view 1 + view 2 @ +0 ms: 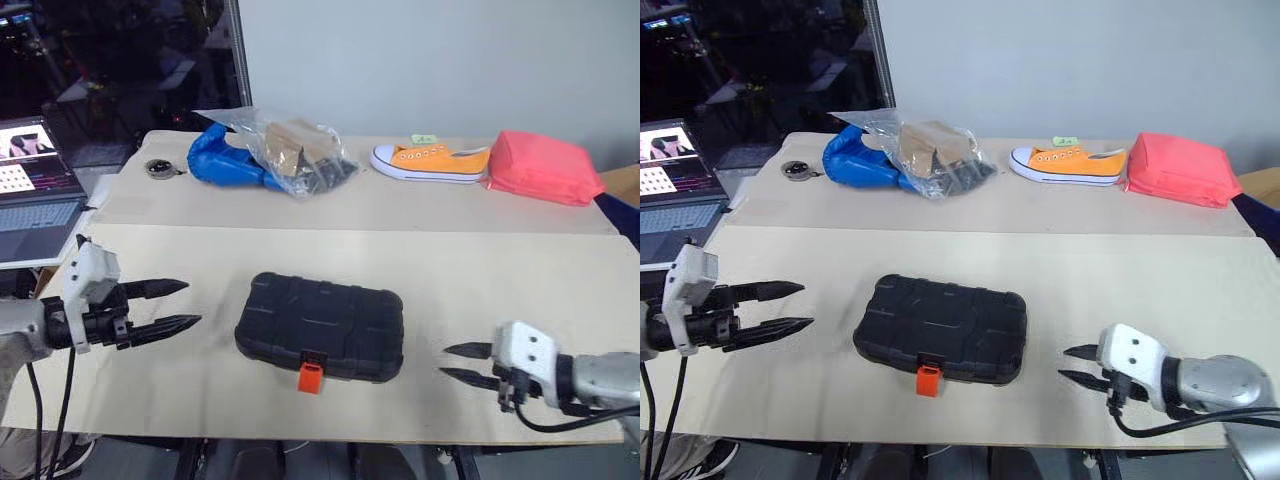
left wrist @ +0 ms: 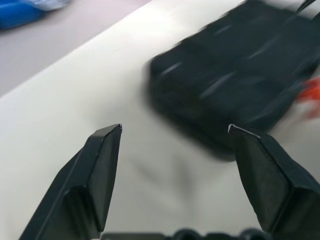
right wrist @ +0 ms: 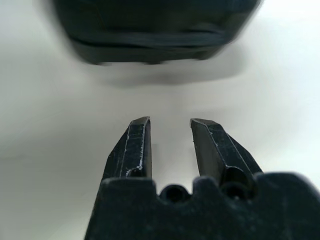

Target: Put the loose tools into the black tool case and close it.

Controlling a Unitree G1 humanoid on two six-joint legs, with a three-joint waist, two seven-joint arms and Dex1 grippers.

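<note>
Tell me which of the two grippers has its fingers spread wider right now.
The left gripper, on the left of the closed black tool case: the gap between its fingers is clearly broader than the narrow gap of the right gripper. Neither holds anything.

Even overhead light is brightening the table (image 1: 480, 290); the black tool case (image 2: 235, 85) is sitting still, casting soft shadows beneath.

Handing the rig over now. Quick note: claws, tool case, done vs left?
Left claw: open, empty, off the case's left side, apart from it.
Right claw: fingers slightly parted, empty, off the case's right side, apart from it.
Black tool case: lid down, flat on the near table, orange latch on its near edge.
Done: no loose tools seen on the table; case looks closed.
Left: check whether the latch is fastened; can't tell from here.
</note>
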